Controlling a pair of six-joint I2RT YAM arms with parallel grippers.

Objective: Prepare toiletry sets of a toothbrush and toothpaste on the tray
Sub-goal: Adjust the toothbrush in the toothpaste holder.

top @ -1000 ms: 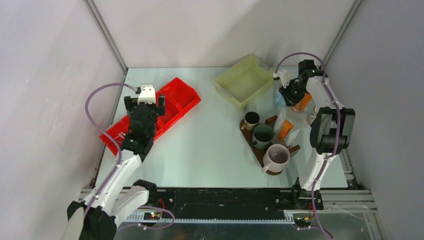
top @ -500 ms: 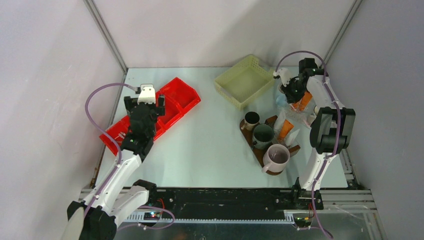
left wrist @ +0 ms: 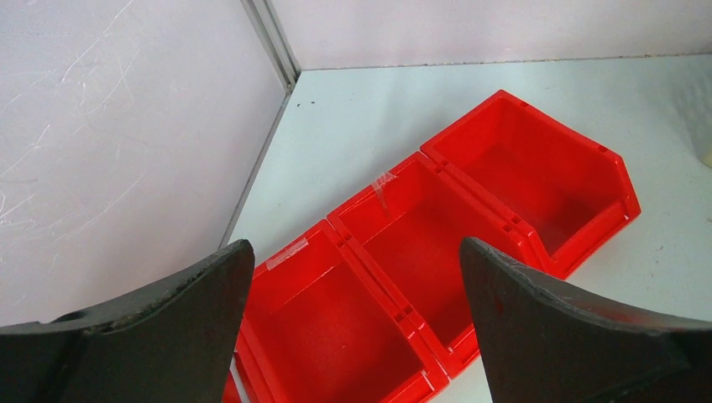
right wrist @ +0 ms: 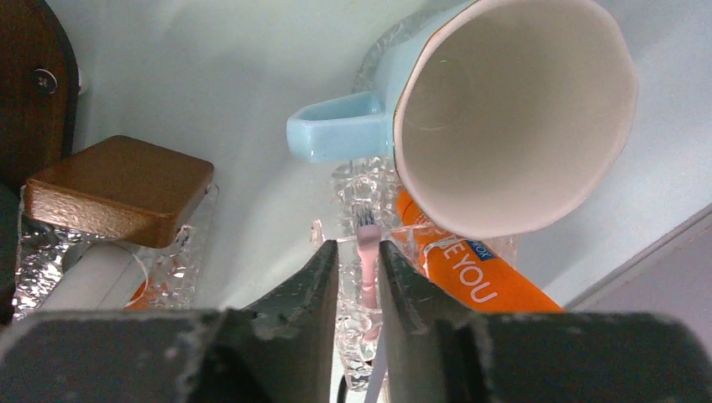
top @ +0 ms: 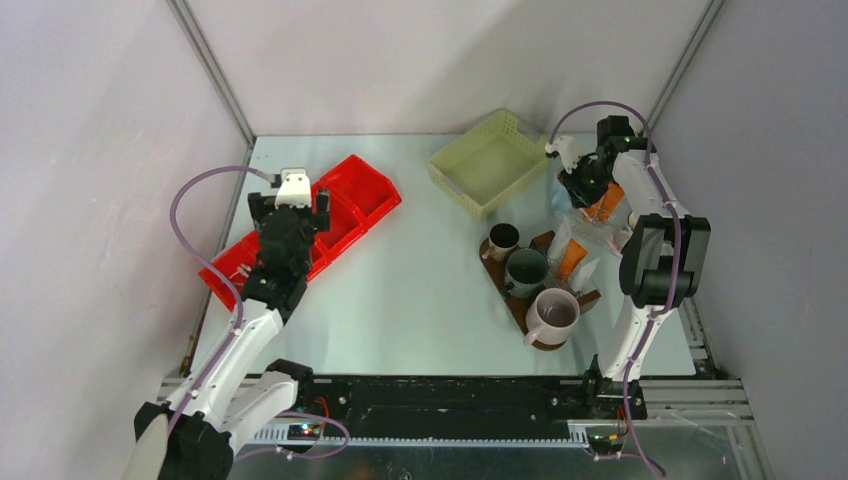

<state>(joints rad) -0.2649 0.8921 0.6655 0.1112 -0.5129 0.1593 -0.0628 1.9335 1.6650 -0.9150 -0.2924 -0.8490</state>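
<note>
Pickup step: near the worktop's (top: 420,280) far right corner, beside a blue mug (right wrist: 504,109), a pink toothbrush (right wrist: 367,252) is straddled by the narrowed right gripper (right wrist: 358,253); a clamp cannot be confirmed. The left gripper (left wrist: 354,246) is held wide open. A firm pinch, then carriage to the tray (top: 588,297), is needed.

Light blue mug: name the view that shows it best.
Right wrist view: the light blue mug takes up the upper right of the frame, handle and cream interior clear. The top view catches only a pale sliver; the left wrist view shows just the red bin.
</note>
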